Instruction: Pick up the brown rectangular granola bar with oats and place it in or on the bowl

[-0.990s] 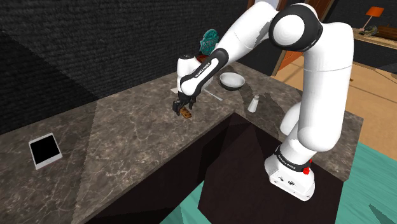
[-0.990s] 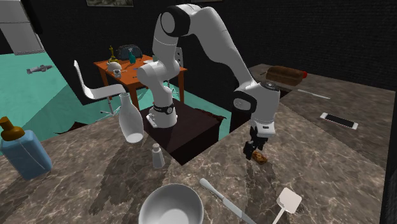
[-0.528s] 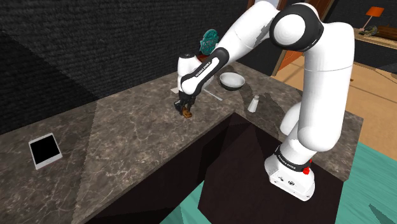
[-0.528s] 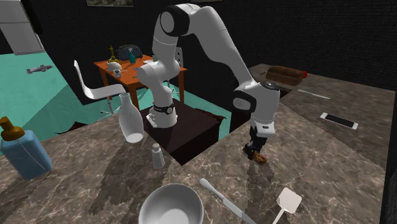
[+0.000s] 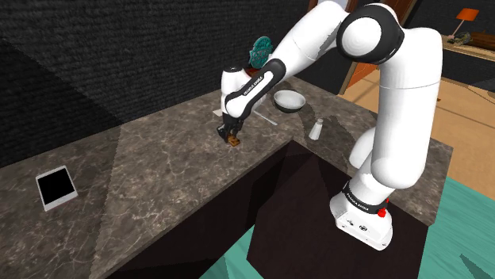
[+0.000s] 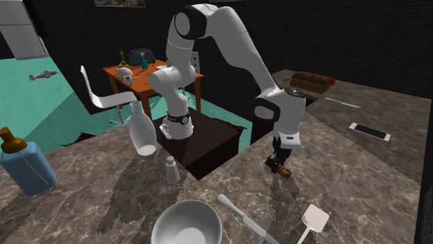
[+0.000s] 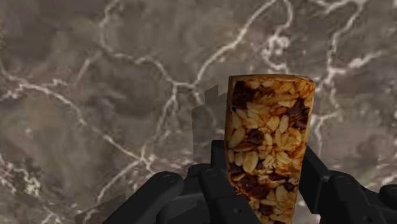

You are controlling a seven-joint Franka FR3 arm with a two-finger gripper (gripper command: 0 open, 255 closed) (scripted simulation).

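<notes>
Two black fingers [image 7: 217, 170] of the gripper [image 7: 267, 175] are clenched on the granola bar [image 7: 270, 137], one pressed against each long side. The bar is brown, rectangular and studded with pale oats and dark bits. It is held lengthwise between the jaws, and most of its length stands out past the fingertips toward the dark veined counter [image 7: 95, 95]. In the two exterior views the bar is seen sticking out to one side of the jaws, close over the counter near its edge. Whether its far end touches the stone cannot be told.

The bowl [image 6: 161, 223] is found well apart from the jaws, on the same counter. It is pale and round, and only its own smooth inner wall is seen within it. A long light utensil [image 6: 243, 215] and a white spatula [image 6: 313, 218] are laid between the jaws and the bowl, the utensil just beside the bowl's rim. A small shaker [image 6: 171, 170] is set farther from the jaws than the bowl's near rim, and a white bottle [image 6: 142, 132] is seen beyond it. A blue bottle [image 6: 26, 170] with a brown cap is placed farthest from the jaws. What these three hold cannot be told.
</notes>
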